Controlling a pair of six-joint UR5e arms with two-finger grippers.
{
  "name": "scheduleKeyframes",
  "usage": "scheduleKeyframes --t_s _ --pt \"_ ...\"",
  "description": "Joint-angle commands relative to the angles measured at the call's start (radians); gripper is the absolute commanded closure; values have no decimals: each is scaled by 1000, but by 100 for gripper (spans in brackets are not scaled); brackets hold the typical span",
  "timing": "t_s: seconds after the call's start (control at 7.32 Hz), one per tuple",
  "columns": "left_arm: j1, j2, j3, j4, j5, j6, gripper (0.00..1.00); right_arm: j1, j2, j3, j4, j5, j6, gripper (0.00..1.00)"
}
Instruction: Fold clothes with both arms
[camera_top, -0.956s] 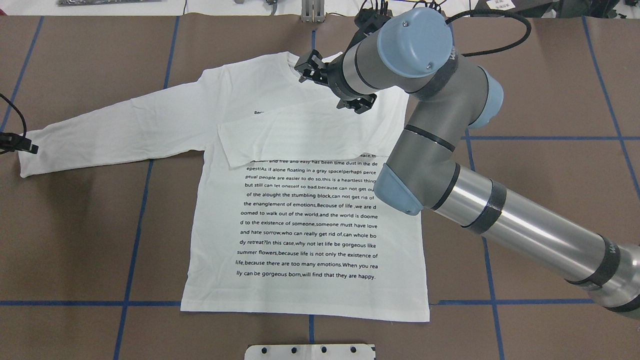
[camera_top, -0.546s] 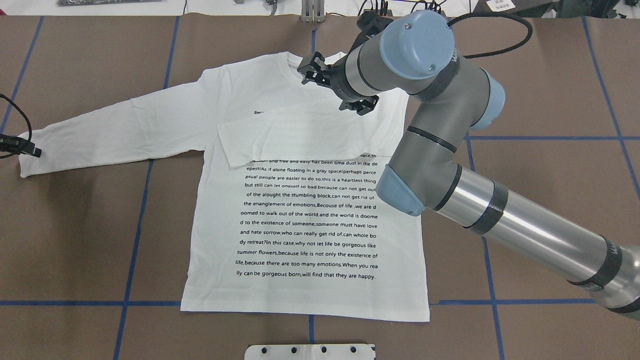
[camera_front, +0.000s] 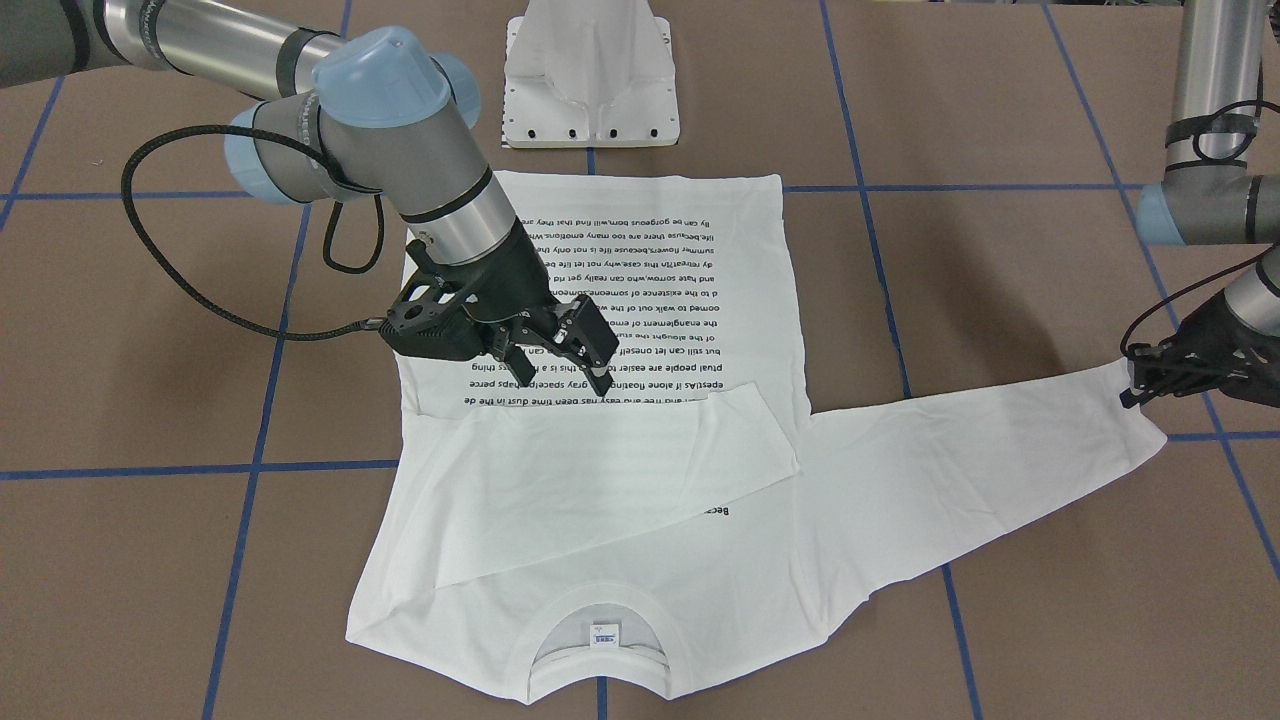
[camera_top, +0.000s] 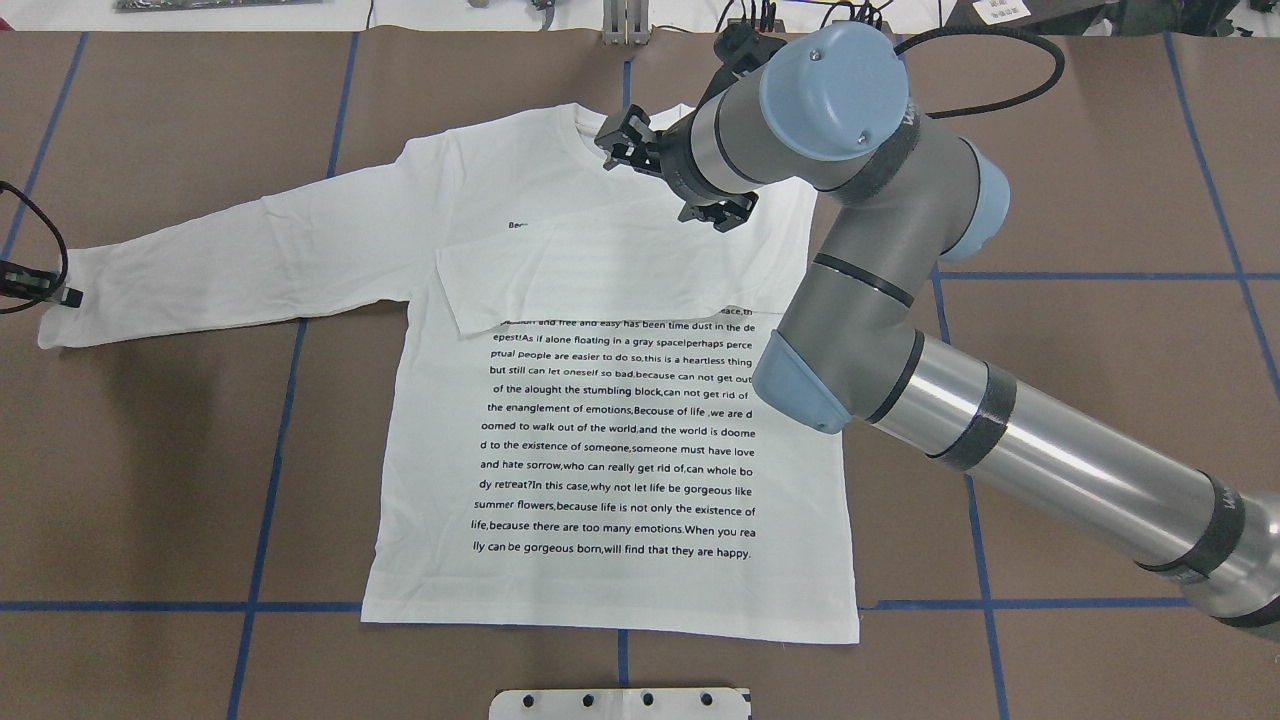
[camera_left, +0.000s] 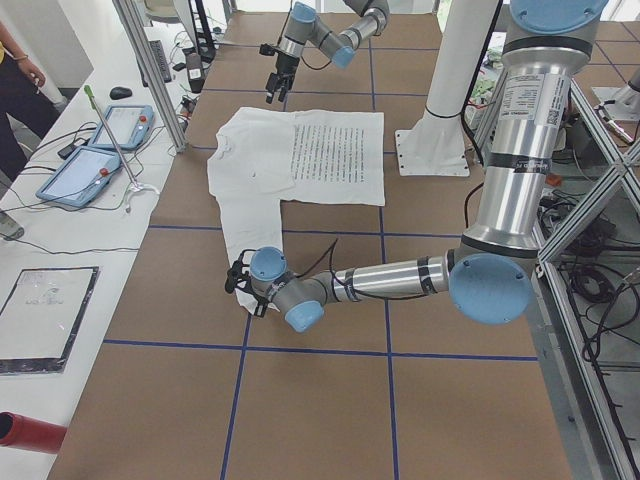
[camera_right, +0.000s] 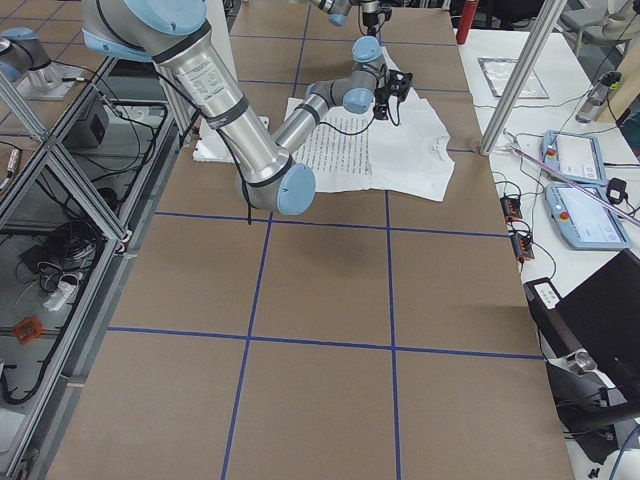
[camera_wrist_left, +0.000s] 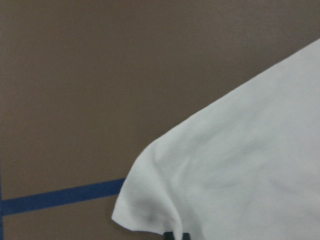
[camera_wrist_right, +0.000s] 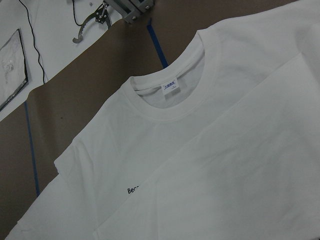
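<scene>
white cotton, that's what fills the middle of the brown table (camera_top: 150, 480): the long-sleeved t-shirt (camera_top: 600, 450) lies flat, print side up, hem toward the robot and collar (camera_front: 598, 625) toward the far edge, its small neck label (camera_front: 604, 634) showing. one sleeve (camera_top: 600, 270) is folded across the chest and covers the top lines of black text. the other sleeve (camera_top: 230, 260) stretches straight out toward the robot's left, over a blue tape line (camera_top: 270, 450).

the right gripper (camera_top: 662, 178) hangs above the upper chest, just short of the collar, its jaws spread apart with nothing between them; its wrist camera looks down on the collar and the folded sleeve.

the left gripper (camera_front: 1135, 388) sits low at the cuff (camera_wrist_left: 150, 210) of the outstretched sleeve, touching its end. it pinches the cloth between its closed jaws.

a white plastic stand base (camera_front: 590, 90) sits on the table beside the hem.
</scene>
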Motion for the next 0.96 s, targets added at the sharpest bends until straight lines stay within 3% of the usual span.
scheduleKeyframes --t_s 0.0,0.27,0.41,0.55,0.82 --pt "1 -15 -166 5 -96 -204 100 34 -63 38 0 52 -35 1" --pt "84 -114 -309 8 -95 -532 100 136 -211 118 2 172 -208 1" --pt "166 -213 -317 10 -55 -714 100 199 -271 123 3 238 -290 1" --pt "252 -315 -317 36 45 -844 100 260 -328 123 3 288 -382 1" --pt "369 -503 -308 146 219 -973 100 313 -394 123 3 304 -486 1"
